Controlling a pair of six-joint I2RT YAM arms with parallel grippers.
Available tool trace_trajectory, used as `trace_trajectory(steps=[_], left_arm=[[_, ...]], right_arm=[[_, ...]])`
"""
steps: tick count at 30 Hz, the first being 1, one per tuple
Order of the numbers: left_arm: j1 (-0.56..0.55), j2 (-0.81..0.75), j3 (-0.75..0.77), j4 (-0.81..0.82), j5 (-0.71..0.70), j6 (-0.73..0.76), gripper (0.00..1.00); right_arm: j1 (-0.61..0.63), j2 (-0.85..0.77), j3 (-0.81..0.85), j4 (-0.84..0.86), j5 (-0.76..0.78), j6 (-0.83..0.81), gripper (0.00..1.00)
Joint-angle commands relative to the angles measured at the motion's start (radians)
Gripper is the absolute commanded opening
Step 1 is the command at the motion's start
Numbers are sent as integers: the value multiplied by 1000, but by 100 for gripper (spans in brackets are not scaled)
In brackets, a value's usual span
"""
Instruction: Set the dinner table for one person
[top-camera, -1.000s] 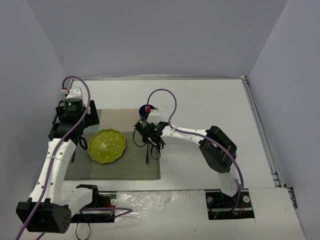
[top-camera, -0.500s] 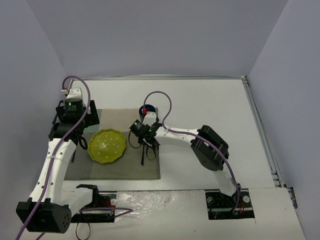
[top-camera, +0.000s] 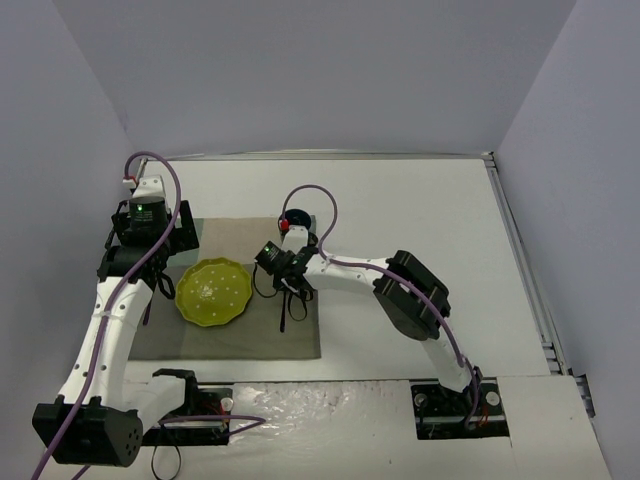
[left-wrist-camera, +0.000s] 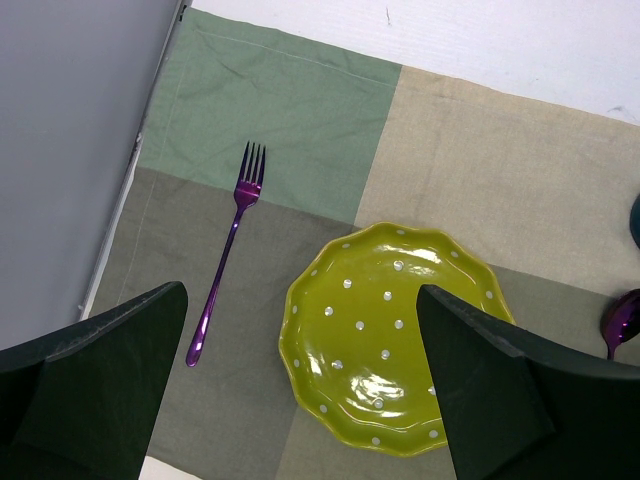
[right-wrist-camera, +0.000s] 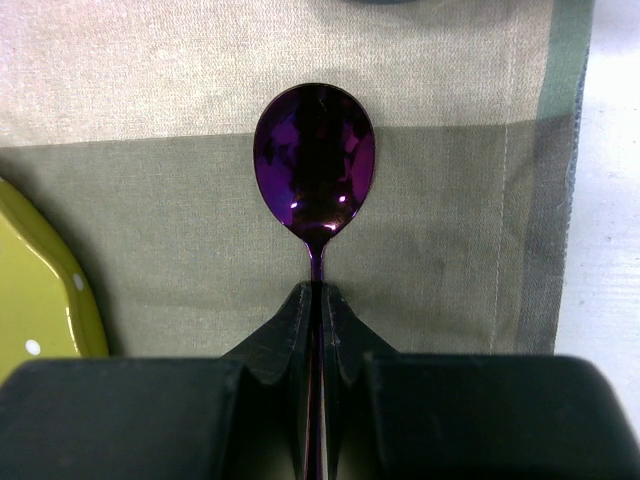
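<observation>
A yellow-green dotted plate (top-camera: 213, 291) lies on the grey-green patchwork placemat (top-camera: 250, 335), which lies on the white dinner table (top-camera: 420, 215). The plate also shows in the left wrist view (left-wrist-camera: 395, 335), with a purple fork (left-wrist-camera: 228, 250) on the placemat (left-wrist-camera: 290, 110) to its left. My right gripper (right-wrist-camera: 318, 292) is shut on the handle of a purple spoon (right-wrist-camera: 314, 160), just above the placemat (right-wrist-camera: 440, 240) right of the plate (right-wrist-camera: 40, 290). In the top view the right gripper (top-camera: 285, 290) holds the spoon (top-camera: 284, 312) by the placemat's right part. My left gripper (left-wrist-camera: 300, 390) is open and empty above the placemat's far left corner.
A dark cup (top-camera: 296, 220) stands at the placemat's far right corner. Grey walls enclose the table on three sides. The right arm's elbow (top-camera: 410, 295) reaches across the table's middle.
My right gripper has moved left with the spoon, from near the placemat's right edge toward the plate. The left arm has not moved.
</observation>
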Motion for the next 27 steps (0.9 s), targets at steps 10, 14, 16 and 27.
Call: trace_trajectory(steps=[10, 14, 16, 27], left_arm=[[0, -17, 20, 48, -7, 2, 97], [0, -19, 19, 48, -10, 3, 97], [0, -18, 19, 48, -9, 3, 97], [0, -18, 19, 48, -8, 4, 97]], right_arm=[[8, 10, 69, -21, 11, -30, 0], [8, 3, 62, -28, 27, -29, 0], [6, 3, 62, -29, 27, -28, 0], [2, 10, 77, -29, 23, -36, 13]])
